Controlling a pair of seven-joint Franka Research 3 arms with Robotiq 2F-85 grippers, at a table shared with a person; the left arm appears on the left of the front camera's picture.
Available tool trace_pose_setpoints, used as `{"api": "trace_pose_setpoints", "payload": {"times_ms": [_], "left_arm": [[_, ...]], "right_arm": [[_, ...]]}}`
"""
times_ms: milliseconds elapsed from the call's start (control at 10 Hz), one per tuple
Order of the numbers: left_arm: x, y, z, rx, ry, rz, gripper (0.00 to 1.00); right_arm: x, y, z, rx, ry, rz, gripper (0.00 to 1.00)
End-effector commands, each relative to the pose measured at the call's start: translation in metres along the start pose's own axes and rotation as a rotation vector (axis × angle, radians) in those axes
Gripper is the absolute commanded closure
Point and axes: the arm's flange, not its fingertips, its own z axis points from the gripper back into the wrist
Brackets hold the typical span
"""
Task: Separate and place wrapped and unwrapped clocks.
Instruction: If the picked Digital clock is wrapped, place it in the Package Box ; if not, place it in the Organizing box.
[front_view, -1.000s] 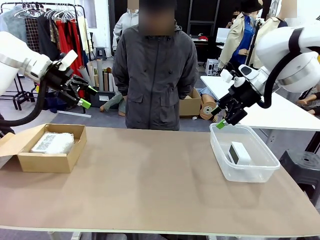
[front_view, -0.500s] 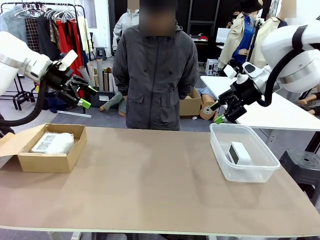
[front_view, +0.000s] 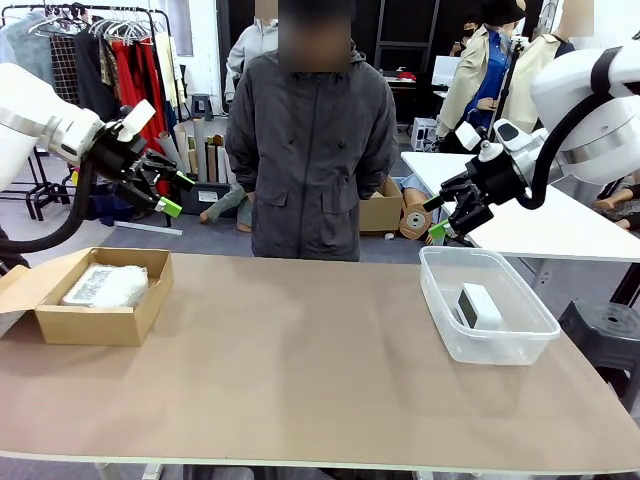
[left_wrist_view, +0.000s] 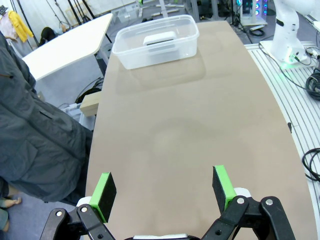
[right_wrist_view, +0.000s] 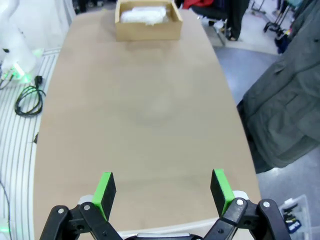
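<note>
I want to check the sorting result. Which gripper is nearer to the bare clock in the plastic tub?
The right gripper. It hangs open just above the tub's far rim, near the bare clock. The left gripper, also open, is up over the cardboard box, across the table.

On our left end of the table (front_view: 300, 350) sits the box (front_view: 95, 310), and in it lie the wrapped clocks (front_view: 105, 285). On our right end sits the tub (front_view: 487, 305), with the bare clock (front_view: 478, 306) inside it. Box and tub are well apart, the table's middle between them. A person (front_view: 310, 150) stands behind the table's far edge, about midway. Our left gripper (front_view: 170, 195) hangs above and behind the box; our right gripper (front_view: 437, 218) hangs above the tub's far edge.
</note>
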Motion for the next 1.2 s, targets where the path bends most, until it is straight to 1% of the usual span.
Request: {"api": "trace_pose_setpoints", "payload": {"times_ms": [0,400,500,600,1100], "left_arm": [[0.0003,-0.004,-0.0002,0.01,0.0,-0.003,0.0],[0.0003,-0.004,-0.0002,0.01,0.0,-0.003,0.0],[0.0003,-0.004,-0.0002,0.01,0.0,-0.003,0.0],[0.0003,-0.004,-0.0002,0.01,0.0,-0.003,0.0],[0.0003,-0.004,-0.0002,0.01,0.0,-0.003,0.0]], "right_arm": [[-0.0004,-0.0092,0.0026,-0.017,-0.051,0.025,0.0],[-0.0031,-0.0172,0.0098,0.053,-0.053,-0.009,0.0],[-0.0029,-0.015,0.0099,0.09,-0.057,-0.019,0.0],[-0.0044,-0.0108,0.0065,0.034,-0.034,-0.014,0.0],[-0.0044,-0.0108,0.0065,0.034,-0.034,-0.014,0.0]]}}
